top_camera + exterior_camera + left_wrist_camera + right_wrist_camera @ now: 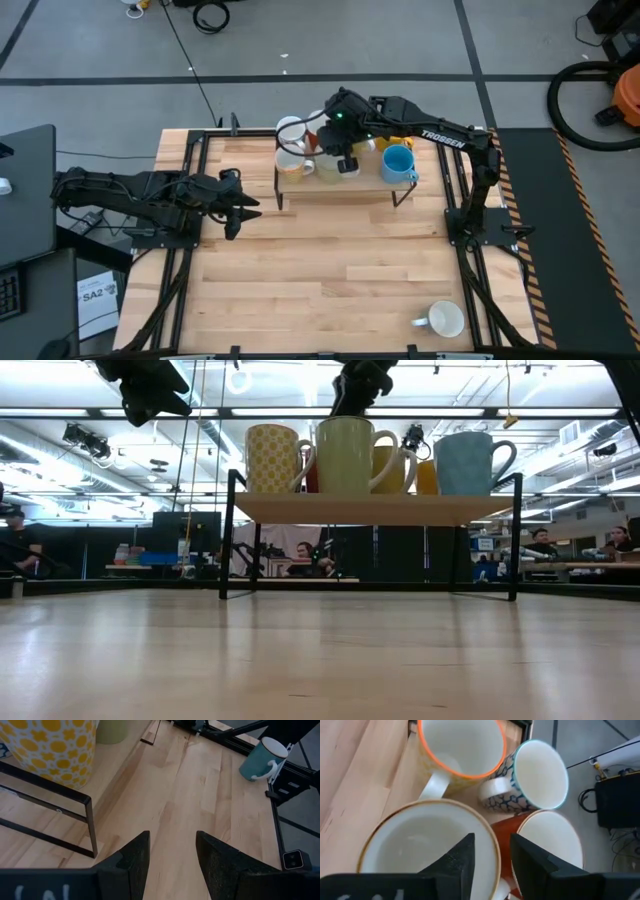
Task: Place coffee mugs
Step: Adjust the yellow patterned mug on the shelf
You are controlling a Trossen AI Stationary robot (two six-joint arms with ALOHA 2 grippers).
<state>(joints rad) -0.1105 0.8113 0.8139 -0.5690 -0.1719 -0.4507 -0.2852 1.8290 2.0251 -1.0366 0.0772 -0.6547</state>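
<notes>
A small wooden shelf (300, 510) on black legs stands at the table's far middle and carries several coffee mugs. They include a yellow-patterned one (272, 458), a larger pale yellow-green one (345, 455), an orange-yellow one (395, 468) and a light blue one (470, 462). My right gripper (501, 857) is open just above the pale yellow-green mug (420, 855), one finger over its hollow and one outside its rim. My left gripper (172, 865) hangs open over bare table left of the shelf. A teal mug (445, 320) rests on the table at the near right. My right gripper comes slanting down from the table's right side and stands astride the pale yellow-green mug's rim (496, 851), on the side near its handle. The mug stands upright on the shelf. Whether either finger touches the rim, I cannot tell.
Close behind the pale mug stand a blue-patterned mug (535, 775) and a mug that is reddish-brown outside (547, 845). Black frame rails (190, 200) run along both sides of the table. Bare wood lies between the shelf and the near edge.
</notes>
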